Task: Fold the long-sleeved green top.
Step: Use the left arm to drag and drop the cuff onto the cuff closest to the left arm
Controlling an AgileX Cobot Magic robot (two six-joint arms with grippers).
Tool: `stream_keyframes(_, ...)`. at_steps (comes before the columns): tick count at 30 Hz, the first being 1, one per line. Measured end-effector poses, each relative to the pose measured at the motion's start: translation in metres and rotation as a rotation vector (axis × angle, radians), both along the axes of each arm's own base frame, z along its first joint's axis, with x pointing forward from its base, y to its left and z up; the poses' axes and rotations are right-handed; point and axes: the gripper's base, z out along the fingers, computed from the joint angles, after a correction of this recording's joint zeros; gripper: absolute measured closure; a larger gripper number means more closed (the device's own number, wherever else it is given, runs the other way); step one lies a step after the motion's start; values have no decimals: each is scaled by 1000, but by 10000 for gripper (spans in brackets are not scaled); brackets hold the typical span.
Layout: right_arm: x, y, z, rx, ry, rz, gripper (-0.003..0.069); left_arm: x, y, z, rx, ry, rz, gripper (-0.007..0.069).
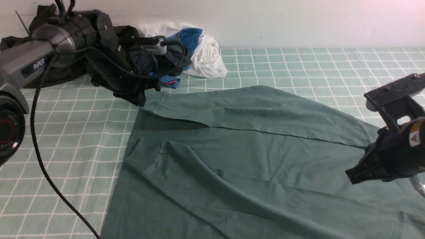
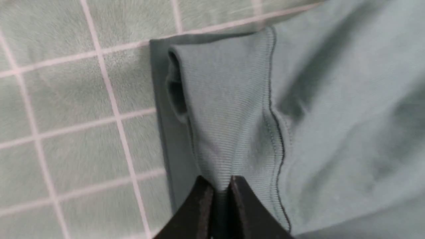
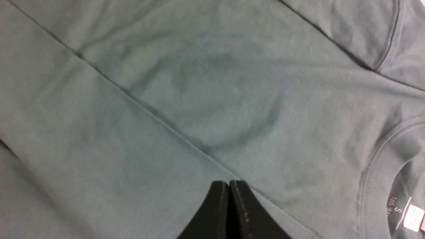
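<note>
The green long-sleeved top [image 1: 252, 159] lies spread on the checked table cover, with both sleeves folded across its body. My left gripper [image 1: 141, 99] is at the top's far left corner. In the left wrist view it [image 2: 220, 186] is shut on the ribbed sleeve cuff [image 2: 229, 116], which is pinched between the jaws. My right gripper [image 1: 353, 176] hovers over the right part of the top. In the right wrist view it [image 3: 229, 184] is shut with nothing seen between the jaws, near the ribbed collar [image 3: 378, 172] and its size label [image 3: 413, 217].
A pile of clothes lies at the back left: white cloth [image 1: 209, 56], blue cloth [image 1: 191, 36] and dark cloth [image 1: 159, 63]. The green checked table cover [image 1: 66, 132] runs to a white wall [image 1: 265, 20]. A black cable [image 1: 43, 166] hangs from the left arm.
</note>
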Motion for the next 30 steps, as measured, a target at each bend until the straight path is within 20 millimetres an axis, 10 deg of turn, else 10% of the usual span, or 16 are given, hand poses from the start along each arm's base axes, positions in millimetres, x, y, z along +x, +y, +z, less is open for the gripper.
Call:
stream_keyframes(8,-3,-2,10,-26,52,-17,673,-74,-4,49,-92,87,-20,597)
stream_keyframes(20,-21,-7,35,28,-25,-24,673,-218,14,-4,-159,176,81,597)
stream_keyframes(30,-28,1,34,36,8,21,673,-253,18,-48,-138,219,3,541)
